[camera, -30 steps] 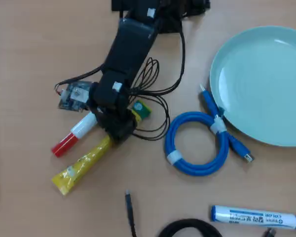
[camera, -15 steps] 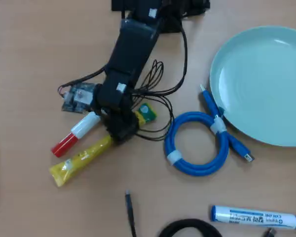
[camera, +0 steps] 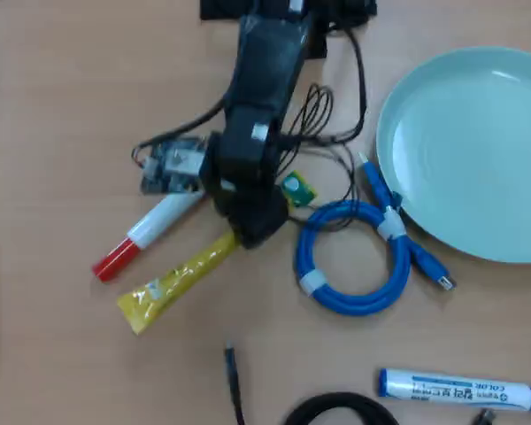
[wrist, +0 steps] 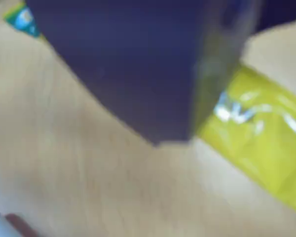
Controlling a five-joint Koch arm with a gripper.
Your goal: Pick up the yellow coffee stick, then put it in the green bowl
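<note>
The yellow coffee stick (camera: 177, 282) is held slantwise in my gripper over the wooden table, lower left of centre in the overhead view. Its green end (camera: 297, 189) shows past the arm at the upper right. My gripper (camera: 253, 230) is closed on the stick's upper part and hides that stretch. In the wrist view one dark blurred jaw fills the top, its tip beside the yellow foil (wrist: 259, 138). The other jaw shows in part at the top right. The green bowl (camera: 478, 150) sits empty at the right edge, well away from the gripper.
A white marker with a red cap (camera: 146, 235) lies just left of the stick. A coiled blue cable (camera: 354, 258) lies between gripper and bowl. A blue marker (camera: 460, 390) and a black cable (camera: 332, 409) lie at the bottom. A small circuit board (camera: 172, 166) is fixed to the arm.
</note>
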